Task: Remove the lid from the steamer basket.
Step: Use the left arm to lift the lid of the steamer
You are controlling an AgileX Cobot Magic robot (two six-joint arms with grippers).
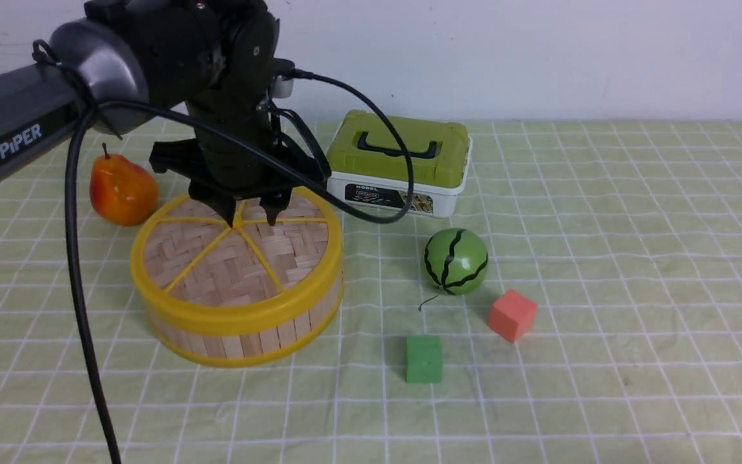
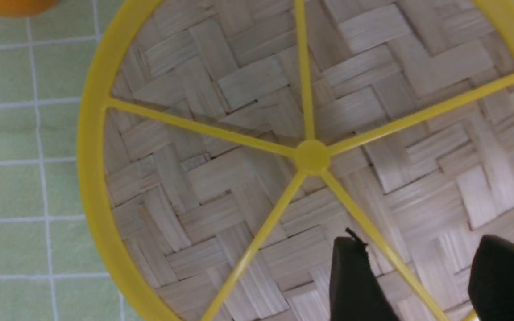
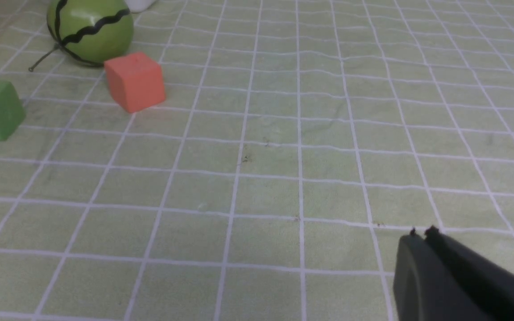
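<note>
- Front: my left arm came in from the left and bent steeply down; my left claw (image 1: 252,216) hung apart just above the lid (image 1: 229,258), which sat on the steamer basket (image 1: 248,335) at the left of the desk (image 1: 603,322)
- Left wrist: my fingers (image 2: 355,276) straddled a spoke (image 2: 395,263), with the knob (image 2: 312,156) off to one side; closing there could slip, or drag the basket up too
- Right wrist: my right claw (image 3: 422,236) was pressed together, empty, low over the desk

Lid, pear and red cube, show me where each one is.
lid (image 1: 221,270), front view, woven panel between two spokes.
pear (image 1: 123,191), front view, middle of its body.
red cube (image 1: 511,316), front view, centre of the cube.
</note>
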